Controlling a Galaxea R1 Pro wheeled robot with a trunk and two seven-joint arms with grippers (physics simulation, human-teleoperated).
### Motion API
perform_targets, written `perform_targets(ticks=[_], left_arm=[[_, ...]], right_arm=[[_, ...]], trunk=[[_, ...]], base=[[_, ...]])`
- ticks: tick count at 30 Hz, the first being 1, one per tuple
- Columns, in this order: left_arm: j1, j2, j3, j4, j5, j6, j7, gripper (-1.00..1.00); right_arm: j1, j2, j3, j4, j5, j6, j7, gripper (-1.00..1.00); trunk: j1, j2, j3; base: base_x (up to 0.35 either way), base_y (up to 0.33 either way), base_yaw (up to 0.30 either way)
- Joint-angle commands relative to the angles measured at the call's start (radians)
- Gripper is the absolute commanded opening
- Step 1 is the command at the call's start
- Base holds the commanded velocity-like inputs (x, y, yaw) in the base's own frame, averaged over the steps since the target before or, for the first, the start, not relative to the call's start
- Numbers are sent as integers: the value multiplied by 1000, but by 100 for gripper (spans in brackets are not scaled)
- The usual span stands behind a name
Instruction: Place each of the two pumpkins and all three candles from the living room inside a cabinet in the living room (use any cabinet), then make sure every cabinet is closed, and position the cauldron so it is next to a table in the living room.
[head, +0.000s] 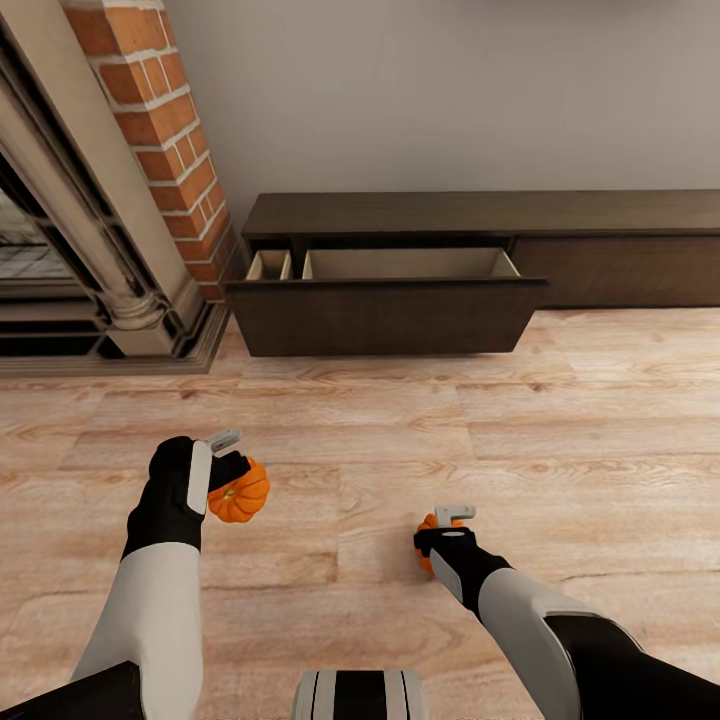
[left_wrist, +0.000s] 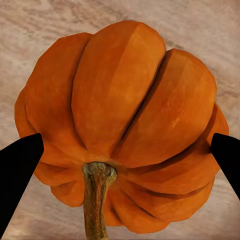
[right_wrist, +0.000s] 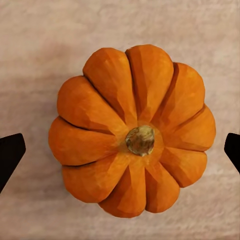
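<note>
1. One pumpkin (head: 240, 494) is up off the floor, held in the left gripper (head: 226, 462). It is tipped on its side. In the left wrist view its brown stem (left_wrist: 97, 197) points toward the bottom edge.
2. The left gripper is pinching this pumpkin. Its two black fingers (left_wrist: 17, 165) press on both sides of the orange skin.
3. The other pumpkin (right_wrist: 132, 142) sits upright on the wood floor (head: 520, 420), with its stem (right_wrist: 140, 140) pointing up.
4. The right gripper (head: 452, 522) hangs right over this pumpkin. In the head view the gripper hides most of the pumpkin (head: 428, 528).
5. The right gripper is spread wide. Its fingertips (right_wrist: 9, 152) are out at both sides and do not touch the pumpkin.
6. The two pumpkins are well apart, one by each arm.
7. The cabinet (head: 480, 262) is long, low and dark brown. It stands against the grey wall (head: 450, 90), farther across the floor.
8. One wide drawer (head: 385, 315) at the cabinet's left end is pulled out. Its pale inside (head: 405, 264) has a small part and a big part.
9. A red brick fireplace (head: 165, 140) stands just beside the left end of the cabinet.
</note>
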Motion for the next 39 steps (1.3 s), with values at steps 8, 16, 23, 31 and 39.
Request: perform_targets(ticks=[8,16,23,31,39], left_arm=[[-1,-1,2,-1,2,3,2,-100],[-1,-1,3,-1,2,3,2,-100],[-1,-1,4,-1,3,3,2,-100],[-1,-1,4,-1,3,3,2,-100],[-1,-1,3,-1,4,3,2,-100]], right_arm=[[0,0,-8,-3,10,6,-2,100],[1,-1,-8,-3,10,6,-2,100],[0,-1,-8,-3,10,6,-2,100],[0,-2,-8,-3,10,6,-2,100],[0,-3,-8,-3,10,6,-2,100]], trunk=[[0,0,-1],[3,-2,-24],[3,-2,-24],[4,-2,-35],[5,-3,-47]], base=[[0,0,0],[0,0,0],[0,0,0],[0,0,0],[0,0,0]])
